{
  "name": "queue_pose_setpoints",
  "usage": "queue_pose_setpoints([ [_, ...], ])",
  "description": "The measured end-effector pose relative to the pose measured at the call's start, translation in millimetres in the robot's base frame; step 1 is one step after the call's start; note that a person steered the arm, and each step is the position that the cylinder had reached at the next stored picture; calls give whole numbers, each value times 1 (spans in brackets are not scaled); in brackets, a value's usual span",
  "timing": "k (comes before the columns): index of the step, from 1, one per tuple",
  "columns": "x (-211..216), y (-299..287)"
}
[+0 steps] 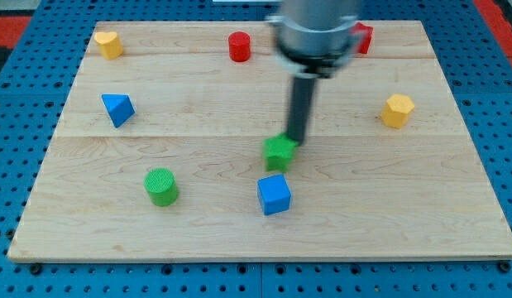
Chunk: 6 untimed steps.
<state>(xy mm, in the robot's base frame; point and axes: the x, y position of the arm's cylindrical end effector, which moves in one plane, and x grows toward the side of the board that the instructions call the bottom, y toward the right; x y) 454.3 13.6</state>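
Observation:
My tip (296,139) rests against the upper right edge of a green star-shaped block (279,151) near the middle of the wooden board (437,199). Just below that block lies a blue cube (274,194). A green cylinder (161,185) stands further toward the view's left. The rod rises to the arm's grey body at the view's top.
A blue triangular block (117,108) sits at the left. A yellow block (108,44) is in the top left corner, a red cylinder (239,46) at the top, a red block (363,38) partly behind the arm, and a yellow hexagonal block (397,110) at the right.

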Motion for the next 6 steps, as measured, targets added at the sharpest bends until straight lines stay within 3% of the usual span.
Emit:
queue_pose_setpoints([
  [1, 10, -66],
  [5, 32, -44],
  [6, 29, -63],
])
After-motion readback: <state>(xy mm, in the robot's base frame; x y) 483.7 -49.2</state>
